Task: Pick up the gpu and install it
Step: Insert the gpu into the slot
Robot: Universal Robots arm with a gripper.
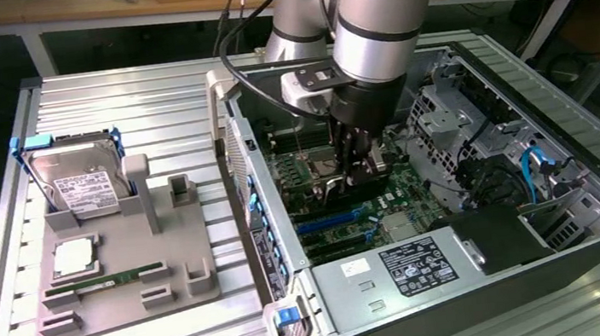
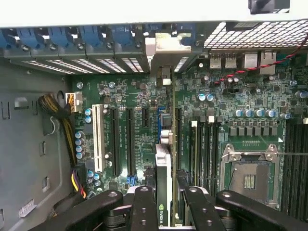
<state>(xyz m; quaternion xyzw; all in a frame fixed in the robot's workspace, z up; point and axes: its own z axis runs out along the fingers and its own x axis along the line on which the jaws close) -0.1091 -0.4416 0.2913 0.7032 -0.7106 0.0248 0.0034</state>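
My gripper [image 2: 166, 211] is down inside the open computer case [image 1: 572, 143], over the motherboard [image 2: 134, 96]. It is shut on the gpu [image 2: 163, 183], a thin dark card held on edge between the two black fingers [image 2: 144, 207]. The card runs along a blue expansion slot [image 2: 159, 122], and its silvery bracket [image 2: 166, 48] is at the case's rear slot openings. Whether the card sits fully in the slot I cannot tell. In the exterior view the gripper [image 1: 352, 170] reaches down mid-case with the gpu [image 1: 362, 167] between its fingers.
Left of the case in the exterior view, a grey fixture [image 1: 121, 301] holds a hard drive [image 1: 78, 182], a processor [image 1: 74, 257] and a green memory stick [image 1: 108, 280]. The power supply [image 1: 405, 271] fills the case's near corner. The CPU socket [image 2: 250, 175] and cable bundle [image 2: 60, 115] flank the slots.
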